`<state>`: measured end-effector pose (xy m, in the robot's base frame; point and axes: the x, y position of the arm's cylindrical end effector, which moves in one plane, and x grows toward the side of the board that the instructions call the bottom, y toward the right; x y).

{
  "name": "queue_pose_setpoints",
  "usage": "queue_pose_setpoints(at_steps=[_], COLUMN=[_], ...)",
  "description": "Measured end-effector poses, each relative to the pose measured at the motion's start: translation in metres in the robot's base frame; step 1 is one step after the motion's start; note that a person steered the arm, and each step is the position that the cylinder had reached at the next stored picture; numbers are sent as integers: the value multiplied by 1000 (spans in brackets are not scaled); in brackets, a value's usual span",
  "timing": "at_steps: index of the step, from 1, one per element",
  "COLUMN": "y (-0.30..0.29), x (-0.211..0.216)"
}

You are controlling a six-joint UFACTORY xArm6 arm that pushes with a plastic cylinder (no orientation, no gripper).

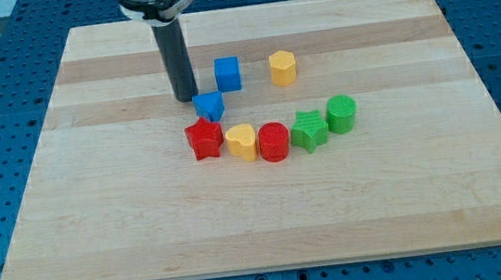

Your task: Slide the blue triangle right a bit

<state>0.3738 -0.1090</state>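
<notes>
Overhead, the arm's upper body is cut off by the view's top edge; only the straight dark rod shows, and it has no jaws. My tip (186,98) touches the small blue triangle block (210,105) on its left, above the red star block (204,138), on the pale wooden board (100,221).

Blue triangle (210,105): small solid blue wedge, lying flat on the board, pointed end twd the view's bottom, approx. It sits right at the tip (185,98), on the tip's right & a touch twd the view's bottom. Looks to be touching the rod, or v. nearly; can't tell which.
</notes>
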Motion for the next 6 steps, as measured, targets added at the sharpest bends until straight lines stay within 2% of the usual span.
queue_pose_setpoints(at_steps=[2,4,6], y=[-10,-7,23], x=[20,20,24])
